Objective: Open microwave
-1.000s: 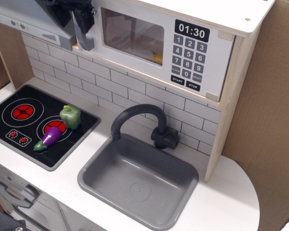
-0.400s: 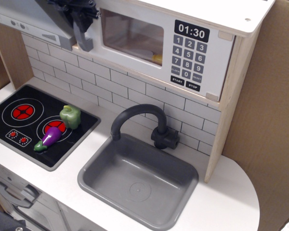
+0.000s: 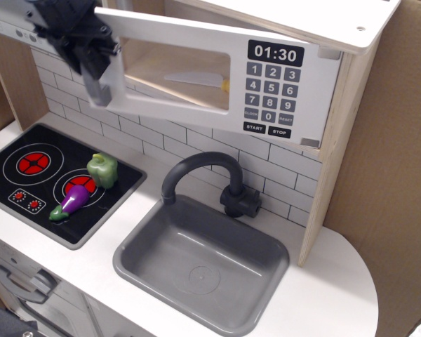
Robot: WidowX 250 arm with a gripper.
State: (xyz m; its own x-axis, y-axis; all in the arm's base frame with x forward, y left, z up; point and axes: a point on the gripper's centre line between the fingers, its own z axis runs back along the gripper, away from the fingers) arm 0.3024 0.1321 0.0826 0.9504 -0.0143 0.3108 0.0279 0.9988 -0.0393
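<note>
Kitchen playset fills the frame, its white counter [image 3: 337, 288] carrying a grey sink [image 3: 200, 265] with a dark curved faucet [image 3: 196, 172] and a black stovetop [image 3: 52, 179]. Up on the pale wood shelf, the microwave [image 3: 288, 77] has its white windowed door [image 3: 175, 67] swung partway out from the box, hinged on the keypad side. The black gripper [image 3: 91, 53] sits at the door's free left edge, at the grey bar handle [image 3: 95, 84]; whether its fingers are clamped on the bar cannot be told. Below the door's swing lies open air above the tiled backsplash [image 3: 196, 133]. On the stovetop, a green pepper [image 3: 102, 170] and a purple eggplant [image 3: 71, 203] sit near each other.
</note>
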